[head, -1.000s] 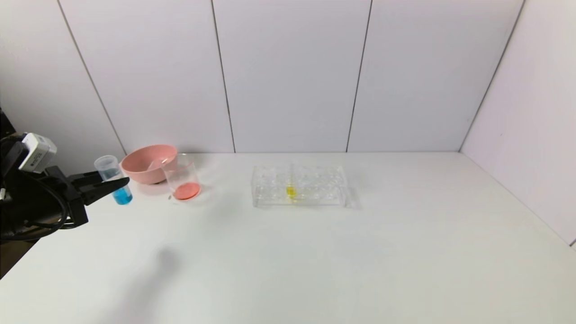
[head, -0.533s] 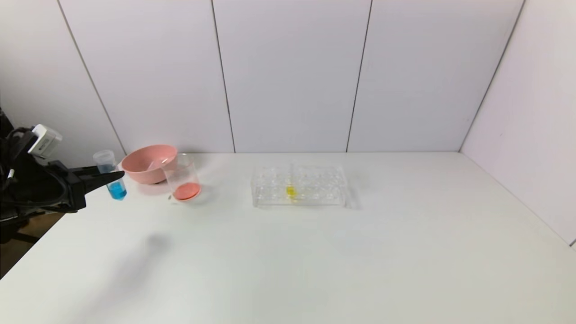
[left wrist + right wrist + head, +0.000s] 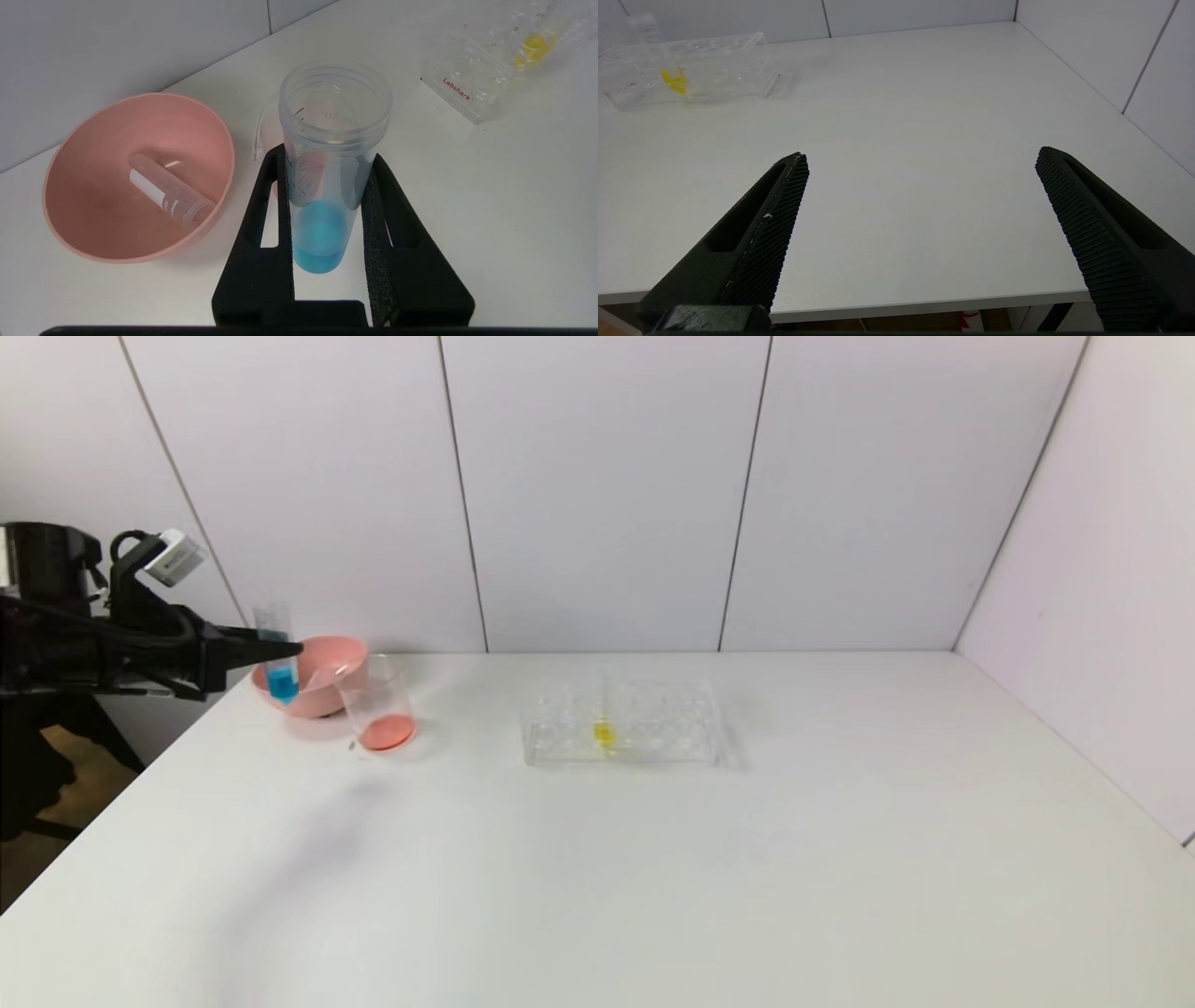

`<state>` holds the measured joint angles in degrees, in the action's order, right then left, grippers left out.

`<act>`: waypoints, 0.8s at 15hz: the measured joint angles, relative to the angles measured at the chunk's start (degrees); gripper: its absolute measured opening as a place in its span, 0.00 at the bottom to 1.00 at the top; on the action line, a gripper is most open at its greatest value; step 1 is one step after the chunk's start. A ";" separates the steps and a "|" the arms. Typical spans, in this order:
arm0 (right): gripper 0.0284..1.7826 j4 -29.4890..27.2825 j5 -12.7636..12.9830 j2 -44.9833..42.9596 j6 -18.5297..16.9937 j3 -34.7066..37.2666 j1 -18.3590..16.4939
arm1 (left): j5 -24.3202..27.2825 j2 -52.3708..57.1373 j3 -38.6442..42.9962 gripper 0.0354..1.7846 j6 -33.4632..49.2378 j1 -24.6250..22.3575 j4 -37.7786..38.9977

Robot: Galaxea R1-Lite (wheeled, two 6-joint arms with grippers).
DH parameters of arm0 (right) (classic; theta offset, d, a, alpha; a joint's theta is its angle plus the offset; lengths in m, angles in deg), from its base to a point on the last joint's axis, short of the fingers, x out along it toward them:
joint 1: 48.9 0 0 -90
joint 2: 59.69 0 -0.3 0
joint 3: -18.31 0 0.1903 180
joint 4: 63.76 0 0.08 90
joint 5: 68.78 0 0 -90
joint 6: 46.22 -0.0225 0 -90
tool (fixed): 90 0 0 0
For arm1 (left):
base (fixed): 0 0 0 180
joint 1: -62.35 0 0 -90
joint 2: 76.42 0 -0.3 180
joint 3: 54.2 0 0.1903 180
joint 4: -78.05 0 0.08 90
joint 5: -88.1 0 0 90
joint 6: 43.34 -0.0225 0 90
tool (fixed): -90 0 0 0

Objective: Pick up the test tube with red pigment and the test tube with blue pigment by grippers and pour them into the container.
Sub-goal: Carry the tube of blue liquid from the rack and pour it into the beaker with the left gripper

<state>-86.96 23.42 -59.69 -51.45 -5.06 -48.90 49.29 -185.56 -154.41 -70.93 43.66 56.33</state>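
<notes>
Left claw (image 3: 280, 653) rose; wrist shows bowl's tube (image 3: 169, 198).

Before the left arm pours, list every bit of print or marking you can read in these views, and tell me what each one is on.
"Labshark": red print on the corner of the clear rack.
Embossed letters on the container, seen through the test tube with blue pigment held in the left gripper: not readable.
White label and small print on the empty tube in the pink bowl: too small.
Blue tube's graduations: no readable numbers.

Lab bench: white table (image 3: 653, 859), tube rack (image 3: 621, 721), beaker (image 3: 377, 702).
</notes>
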 joint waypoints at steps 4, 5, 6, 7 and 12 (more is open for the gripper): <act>1.00 0.00 -0.02 0.00 -0.02 0.00 0.00 | -4.36 -5.17 -17.32 0.23 -6.39 2.21 -21.15; 1.00 0.00 0.00 0.00 -0.02 0.00 0.00 | -6.18 -6.29 -21.07 0.23 -7.83 2.76 -25.87; 1.00 0.00 0.00 0.00 -0.02 0.00 0.00 | -7.86 -7.28 -24.62 0.23 -9.01 3.21 -30.24; 1.00 0.00 0.00 0.00 -0.02 0.00 0.00 | -9.48 -8.22 -28.34 0.23 -10.06 3.64 -34.66; 1.00 0.00 0.00 0.00 -0.02 0.00 0.00 | -18.03 -10.62 -36.89 0.23 -15.37 6.12 -46.10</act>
<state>-86.96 23.42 -59.69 -51.47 -5.06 -48.90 31.26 -196.18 -191.30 -86.30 49.78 10.22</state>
